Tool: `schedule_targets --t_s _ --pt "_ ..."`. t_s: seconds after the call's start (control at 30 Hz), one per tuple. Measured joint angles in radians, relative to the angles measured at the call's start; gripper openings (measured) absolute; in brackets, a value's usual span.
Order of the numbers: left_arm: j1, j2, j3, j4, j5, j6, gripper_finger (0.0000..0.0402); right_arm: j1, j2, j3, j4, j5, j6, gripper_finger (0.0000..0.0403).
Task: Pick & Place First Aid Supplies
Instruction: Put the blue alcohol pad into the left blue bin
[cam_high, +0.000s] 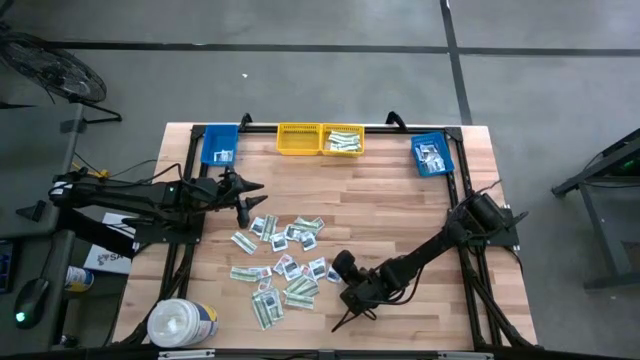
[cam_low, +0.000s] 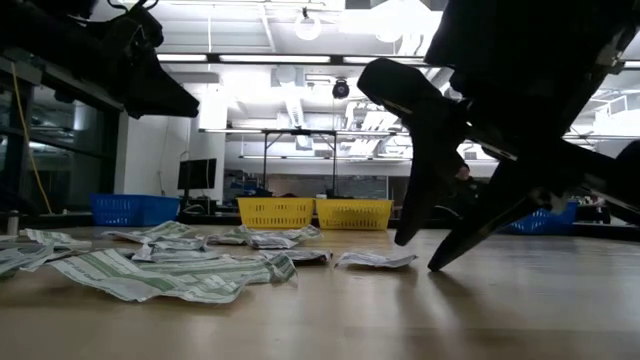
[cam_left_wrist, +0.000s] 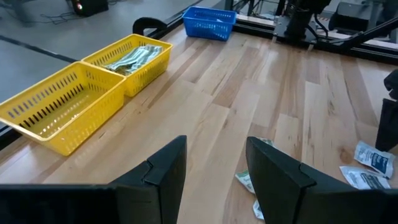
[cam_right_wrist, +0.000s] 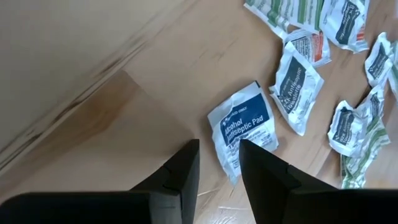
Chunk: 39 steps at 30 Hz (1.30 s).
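Plenty of bare wood on the table (cam_high: 400, 200) between the back row of bins and the scatter of first aid supplies (cam_high: 280, 262), and more open board along the right side. Supplies spread over the middle-left of the table, toward the near edge, none reaching that edge. White round tub (cam_high: 182, 322) parked at the near left corner, apart from the pile.

Along the far edge: left blue bin (cam_high: 219, 144) with a few white packets inside; two yellow bins touching side by side, the left yellow bin (cam_high: 298, 138) looking bare in the left wrist view, the right yellow bin (cam_high: 342, 140) loaded with pale green-white strips; right blue bin (cam_high: 431, 155) holding several white packets.

Left gripper (cam_high: 256, 197) hanging above the far-left fringe of the pile, fingers spread with a clear gap, nothing between them. Right gripper (cam_high: 345, 312) down low at the near right edge of the scatter, fingers (cam_right_wrist: 180, 174) parted a little, empty, tips close to the wood just beside an alcohol pad packet (cam_right_wrist: 244, 127).

Alcohol pad packet lying flat, a squarish white-and-blue piece with one corner aimed at the gap between the fingers. Long green-white strips in the pile lying at mixed angles, no common direction to their long axes.
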Motion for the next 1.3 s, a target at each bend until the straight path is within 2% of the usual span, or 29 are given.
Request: schedule_targets --t_s 0.13,0.57,0.93,1.07,1.3 --pt "0.000 0.000 0.000 -0.002 0.000 0.000 0.0165 0.000 0.003 0.000 0.019 0.031 -0.013 0.0108" --pt "0.000 0.000 0.000 -0.021 0.001 -0.015 0.0165 -0.013 0.003 -0.002 0.041 0.018 -0.049 0.0108" --pt "0.000 0.000 0.000 -0.022 0.051 -0.034 0.0165 -0.038 0.004 -0.002 0.059 -0.019 -0.050 0.0104" --pt "0.000 0.000 0.000 -0.023 0.054 -0.043 0.0165 -0.037 0.004 -0.002 0.065 -0.026 -0.047 0.0077" --pt "0.000 0.000 0.000 -0.032 0.079 -0.059 0.0165 -0.037 0.004 -0.003 0.075 -0.040 -0.037 0.0006"
